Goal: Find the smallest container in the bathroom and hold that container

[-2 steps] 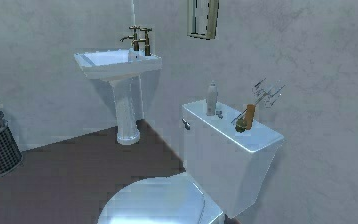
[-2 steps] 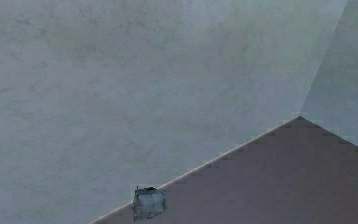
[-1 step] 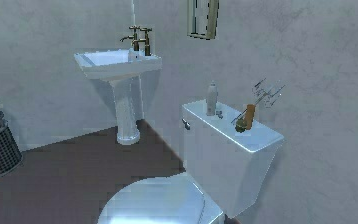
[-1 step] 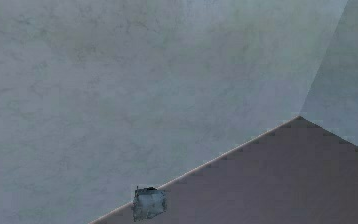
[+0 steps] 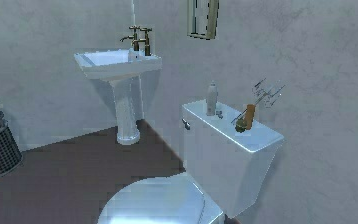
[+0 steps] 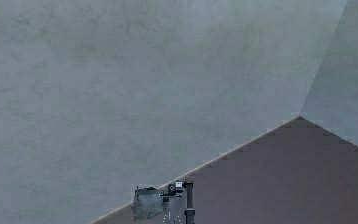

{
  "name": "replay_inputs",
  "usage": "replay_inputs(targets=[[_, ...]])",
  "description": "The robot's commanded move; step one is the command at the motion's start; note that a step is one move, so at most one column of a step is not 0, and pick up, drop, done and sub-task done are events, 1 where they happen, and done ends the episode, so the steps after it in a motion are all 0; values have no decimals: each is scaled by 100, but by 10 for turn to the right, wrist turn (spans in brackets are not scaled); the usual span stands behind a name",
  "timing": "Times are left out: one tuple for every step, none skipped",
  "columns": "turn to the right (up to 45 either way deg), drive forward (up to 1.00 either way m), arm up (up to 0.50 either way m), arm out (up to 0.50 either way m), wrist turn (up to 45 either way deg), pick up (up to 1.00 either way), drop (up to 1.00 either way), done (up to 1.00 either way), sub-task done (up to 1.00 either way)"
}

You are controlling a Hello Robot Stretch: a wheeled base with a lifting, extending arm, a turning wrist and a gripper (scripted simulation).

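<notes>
On top of the toilet tank (image 5: 230, 152), at roughly 3 o'clock from the middle of the forward view, is where the likely candidates sit: a pale bottle (image 5: 212, 98) standing upright, and just past it toward 4 o'clock a shorter brownish thing (image 5: 248, 116), long axis mostly vertical with a slight lean toward 1 o'clock. A wiry bit (image 5: 268, 92) sits behind them by the wall. The brownish one looks like the smaller of the two, so that's probably the container to go for, though it's too blobby to be sure. The pedestal sink (image 5: 117, 64) is off at 11 o'clock. Meanwhile in the arm side view the arm (image 6: 188, 207) pokes up at 6 o'clock with the gripper (image 6: 150, 205) to its 9 o'clock side, low down and facing bare wall (image 6: 137, 90). The fingers (image 6: 139, 206) are a murky patch, so there's no telling how they're set or whether they've got anything. Best guess: the tank lies ahead of the robot rather than out on the arm's side, so the base needs to turn and line up before any reach makes sense.
</notes>
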Motion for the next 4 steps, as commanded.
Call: replay_inputs(targets=[[0, 0, 0, 0, 450, 0, 0, 0, 0], [0, 0, 0, 0, 450, 0, 0, 0, 0], [0, 0, 0, 0, 180, 0, 0, 0, 0], [0, 0, -30, 0, 0, 0, 0, 0, 0]])
